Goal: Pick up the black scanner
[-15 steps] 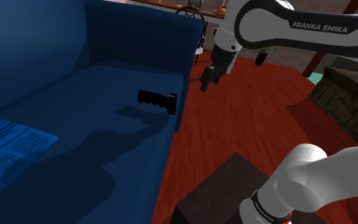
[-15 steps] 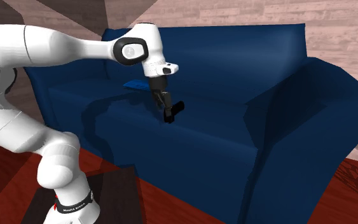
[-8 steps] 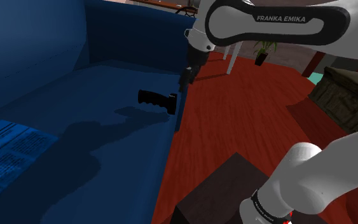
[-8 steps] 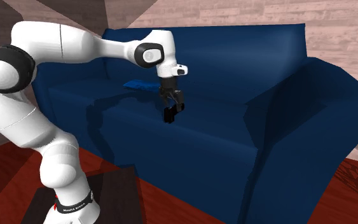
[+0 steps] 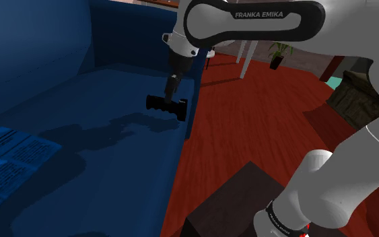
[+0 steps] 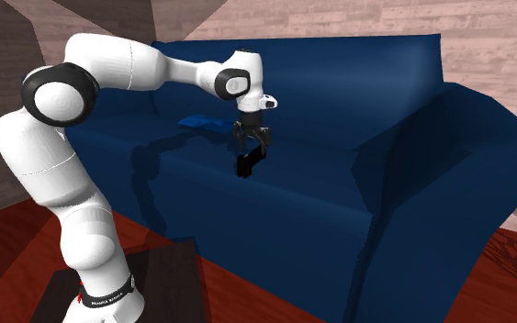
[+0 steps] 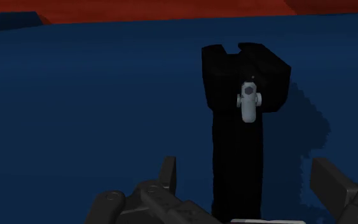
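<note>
Black scanner (image 5: 165, 105): one item, lying on its side on the seat of the blue sofa (image 5: 60, 101), close to the seat's front edge beside the red floor (image 5: 262, 128). Ribbed handle points toward the shoulder view's left. Grey trigger (image 7: 248, 102) faces up toward my wrist camera.

My gripper (image 5: 170, 91): hangs directly over the scanner, released, fingers (image 7: 167, 170) spread to either side of the handle and not clasping it.

Blue printed sheet (image 5: 6, 158): flat on the same seat, well apart from the scanner.

Dark box stand (image 5: 228, 202): on the floor.
</note>
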{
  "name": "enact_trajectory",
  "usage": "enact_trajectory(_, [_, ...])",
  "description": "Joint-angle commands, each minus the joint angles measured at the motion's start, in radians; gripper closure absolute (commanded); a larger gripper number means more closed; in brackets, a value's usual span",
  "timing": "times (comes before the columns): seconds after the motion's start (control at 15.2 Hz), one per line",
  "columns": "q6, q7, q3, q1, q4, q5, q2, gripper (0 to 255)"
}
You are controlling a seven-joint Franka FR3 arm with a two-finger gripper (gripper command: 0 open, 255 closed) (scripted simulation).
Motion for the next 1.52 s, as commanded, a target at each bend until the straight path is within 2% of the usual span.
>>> enact_trajectory(0.0, [0.015,-0.021,0.005,0.008,0.011,0.009,0.028,0])
enact_trajectory(0.53, [0.103,-0.03,0.007,0.009,-0.07,0.013,0.035,0])
enact_trajectory(0.59, [0.103,-0.03,0.006,0.009,-0.071,0.013,0.034,255])
enact_trajectory(1.19, [0.103,-0.03,0.007,0.01,-0.07,0.013,0.035,255])
enact_trajectory(1.45, [0.05,-0.024,0.006,0.009,-0.022,0.01,0.029,255])
